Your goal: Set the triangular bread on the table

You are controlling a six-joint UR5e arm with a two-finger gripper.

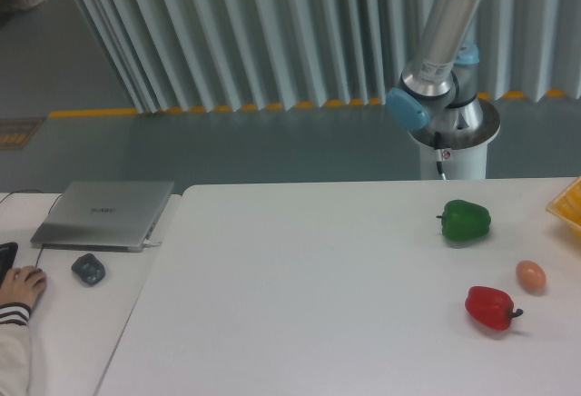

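The arm [443, 42] is reaching out of the top of the picture, so its gripper is out of sight and its state cannot be told. The triangular bread is not showing either; it is probably lying on the yellow tray [566, 206] poking in at the right edge of the table [300, 296], awaiting pickup.

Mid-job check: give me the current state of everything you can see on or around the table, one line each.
green bell pepper: resting on the table, apart from the rest.
red bell pepper: lying on its side, stem right.
egg: on the table, beside the red pepper, not touching.
yellow tray: only a corner shows at the right edge.
laptop: closed, on the side desk.
triangular bread: not in view.
gripper: not in view.
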